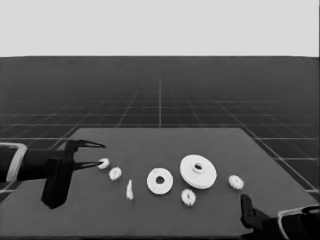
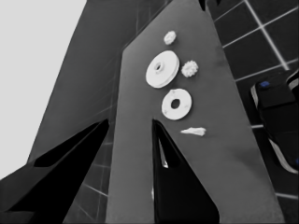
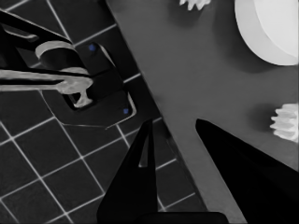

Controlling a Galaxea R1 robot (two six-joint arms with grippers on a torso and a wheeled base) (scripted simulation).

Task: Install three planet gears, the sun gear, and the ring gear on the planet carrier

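The left gripper [image 1: 97,155] waits over the table's [image 1: 210,142] left end with its two fingers spread apart and nothing between them; a small gear [image 1: 103,163] lies just under the lower fingertip, not held. The right gripper [image 3: 175,135] sits at the table's near right corner, its fingers also apart and empty. Outward from the left fingers lie a second gear [image 1: 115,173], then a thin white piece [image 1: 129,190] on its edge, then the smaller round part [image 1: 160,181] lying flat near the middle of the table. Just to its right is the larger round part [image 1: 198,171], with a third gear [image 1: 188,197] in front of it and a fourth gear [image 1: 236,182] farther right. The smaller round part bears nothing, so no gear is installed yet. The two left-hand gears are nearer the left arm; the other two are nearer the right arm.
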